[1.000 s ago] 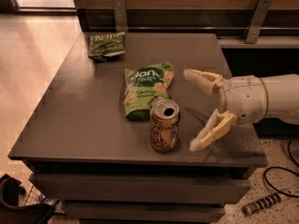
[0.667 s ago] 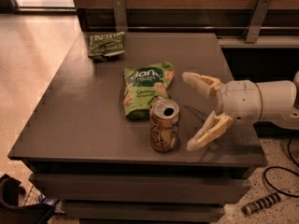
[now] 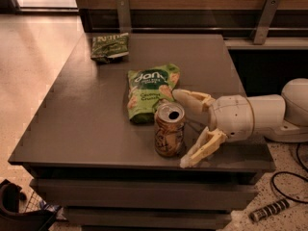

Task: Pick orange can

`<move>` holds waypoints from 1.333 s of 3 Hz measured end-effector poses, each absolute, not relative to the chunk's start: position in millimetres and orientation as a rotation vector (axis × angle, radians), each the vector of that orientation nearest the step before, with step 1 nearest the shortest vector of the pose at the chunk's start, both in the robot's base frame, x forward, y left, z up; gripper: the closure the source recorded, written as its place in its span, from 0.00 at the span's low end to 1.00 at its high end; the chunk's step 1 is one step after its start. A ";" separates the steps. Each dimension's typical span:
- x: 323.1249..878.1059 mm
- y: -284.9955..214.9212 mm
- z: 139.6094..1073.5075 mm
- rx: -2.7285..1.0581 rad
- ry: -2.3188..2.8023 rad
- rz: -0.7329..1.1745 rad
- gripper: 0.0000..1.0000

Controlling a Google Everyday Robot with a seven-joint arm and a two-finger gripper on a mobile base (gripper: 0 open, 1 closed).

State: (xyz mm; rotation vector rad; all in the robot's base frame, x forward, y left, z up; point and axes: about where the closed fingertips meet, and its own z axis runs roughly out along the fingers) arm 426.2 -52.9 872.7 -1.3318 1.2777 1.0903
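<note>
Gripper (image 3: 185, 129) is hovering low over the table (image 3: 86, 119), fingers spread wide apart to take the can (image 3: 169, 131) between them from its right. Can is standing upright near the front edge, just before a green bag (image 3: 149, 88).

Dark counter (image 3: 72, 114) with a green snack bag (image 3: 150, 93) lying flat mid-top and a darker green bag (image 3: 109, 46) way off at the far-left corner. Black cable (image 3: 288, 186) on the floor, right side.

Cream jaws of the gripper (image 3: 180, 129) beside the dark-lettered orange can (image 3: 169, 131), green bags (image 3: 151, 93), dark-grey table (image 3: 86, 114).
</note>
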 end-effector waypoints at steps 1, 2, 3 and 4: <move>425.6 -50.9 873.5 -1.336 1.275 1.092 0.21; 425.0 -48.9 874.2 -1.340 1.273 1.093 0.44; 424.4 -46.9 874.9 -1.344 1.270 1.095 0.68; 423.8 -44.9 875.6 -1.348 1.267 1.096 0.90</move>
